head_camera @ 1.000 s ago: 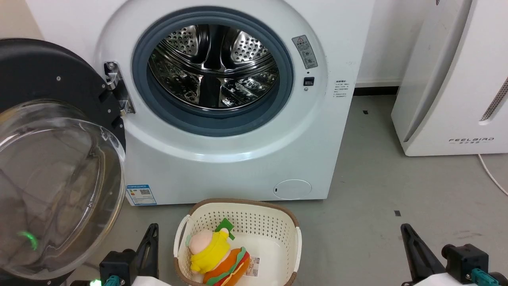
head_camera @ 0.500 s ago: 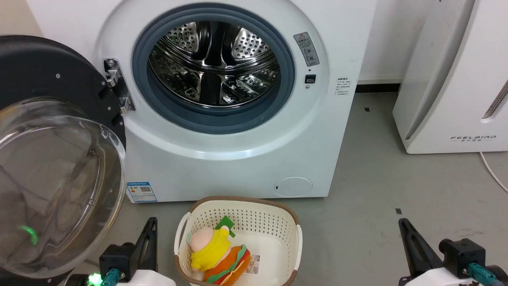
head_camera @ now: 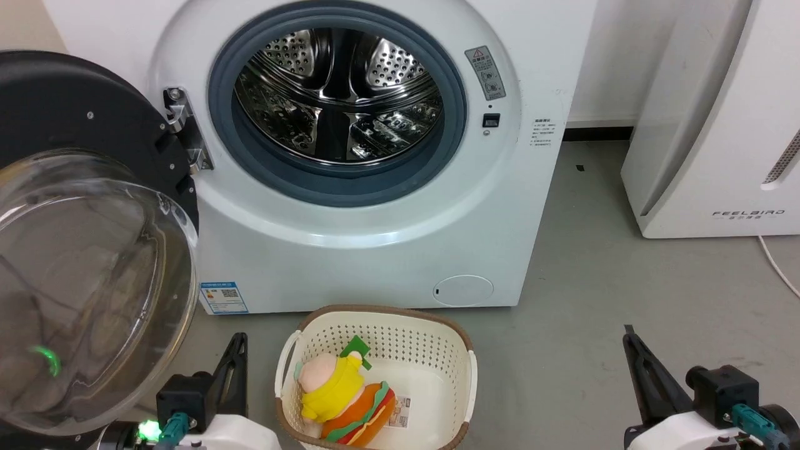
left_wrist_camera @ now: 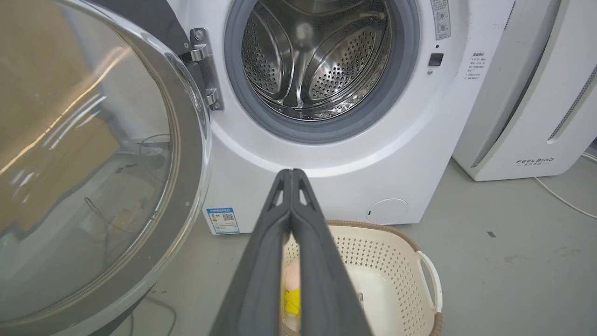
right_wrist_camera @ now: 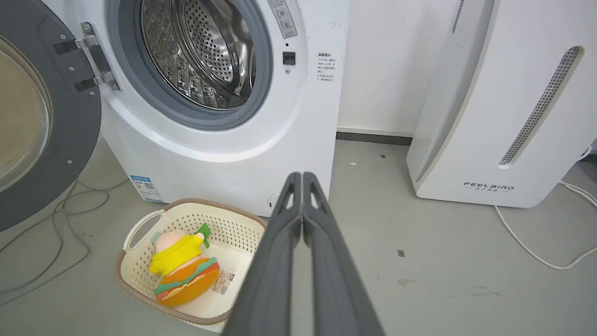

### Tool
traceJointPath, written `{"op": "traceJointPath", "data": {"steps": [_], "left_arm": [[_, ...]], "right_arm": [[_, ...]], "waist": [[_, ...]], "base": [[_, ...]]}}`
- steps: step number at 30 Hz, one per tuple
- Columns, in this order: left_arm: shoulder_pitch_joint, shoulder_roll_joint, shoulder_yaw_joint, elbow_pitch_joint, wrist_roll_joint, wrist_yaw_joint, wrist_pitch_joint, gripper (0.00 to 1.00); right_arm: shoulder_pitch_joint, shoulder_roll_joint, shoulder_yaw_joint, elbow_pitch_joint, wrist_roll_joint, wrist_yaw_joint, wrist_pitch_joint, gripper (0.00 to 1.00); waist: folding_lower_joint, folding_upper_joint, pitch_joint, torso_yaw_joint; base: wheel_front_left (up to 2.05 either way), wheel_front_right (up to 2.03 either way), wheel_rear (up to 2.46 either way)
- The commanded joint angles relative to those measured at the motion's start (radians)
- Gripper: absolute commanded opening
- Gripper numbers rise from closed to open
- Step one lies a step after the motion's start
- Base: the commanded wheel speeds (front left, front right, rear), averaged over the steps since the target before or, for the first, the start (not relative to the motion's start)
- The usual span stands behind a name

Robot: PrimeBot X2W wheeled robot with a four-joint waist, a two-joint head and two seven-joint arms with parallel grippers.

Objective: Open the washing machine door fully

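the washing machine door [head_camera: 75, 125] stands swung out on its hinge [head_camera: 184, 134], left of the drum mouth [head_camera: 337, 94], while the left hand [head_camera: 238, 342] and right hand [head_camera: 630, 340] hang low, fingers pressed together, holding nothing. any last push looks best on the black rim, not the glass, clear of the basket [head_camera: 375, 315].

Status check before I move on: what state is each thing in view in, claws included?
washing machine door, swung wide open to the left.
drum, looks empty.
small round flap, closed.
basket, holding a plush toy.
left claw, shut, empty.
right claw, shut, empty.
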Motion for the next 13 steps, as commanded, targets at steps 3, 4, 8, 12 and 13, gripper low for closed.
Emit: {"op": "traceJointPath", "data": {"steps": [3,4,8,12,13], "left_arm": [[-0.02,-0.009,0.008,-0.007,0.015,-0.01,0.006,0.0],[-0.021,-0.011,0.009,-0.008,0.018,-0.011,0.007,0.0],[-0.026,-0.016,0.015,-0.01,0.026,-0.015,0.013,0.0],[-0.031,-0.021,0.021,-0.013,0.035,-0.02,0.018,0.0],[-0.032,-0.023,0.022,-0.013,0.037,-0.021,0.019,0.0]], "right_arm": [[-0.023,0.002,0.003,0.002,-0.013,0.0,-0.005,0.0],[-0.025,0.002,0.004,0.003,-0.014,0.0,-0.005,0.0],[-0.032,0.002,0.005,0.004,-0.019,-0.001,-0.005,0.0],[-0.039,0.002,0.006,0.005,-0.023,-0.001,-0.005,0.0],[-0.041,0.002,0.007,0.006,-0.025,-0.001,-0.005,0.0]], "waist": [[-0.0001,0.0,0.002,0.001],[-0.0001,0.0,0.003,0.001],[-0.0001,0.0,0.006,0.002],[-0.0001,0.0,0.009,0.003],[-0.0001,0.0,0.009,0.003]], "base": [[0.0,0.0,0.0],[0.0,0.0,0.0],[0.0,0.0,0.0],[0.0,0.0,0.0],[0.0,0.0,0.0]]}}
